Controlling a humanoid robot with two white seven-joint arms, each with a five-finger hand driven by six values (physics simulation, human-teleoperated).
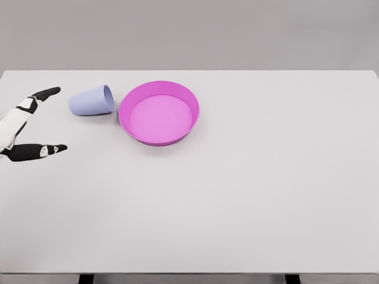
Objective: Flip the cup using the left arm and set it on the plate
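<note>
cup (91,100) on side; plate (159,113) empty

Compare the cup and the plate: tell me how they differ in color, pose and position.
The cup is pale lavender; the plate is bright pink. The cup lies on its side, mouth toward the plate; the plate sits flat, opening upward. The cup lies left of the plate, nearer the left hand. Both rest on the white table.

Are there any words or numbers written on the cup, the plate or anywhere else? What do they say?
None: there is nothing to read.
The cup, lying on its side, is plain lilac.
The plate is plain pink.
The table and the left hand carry no marks either.
</note>
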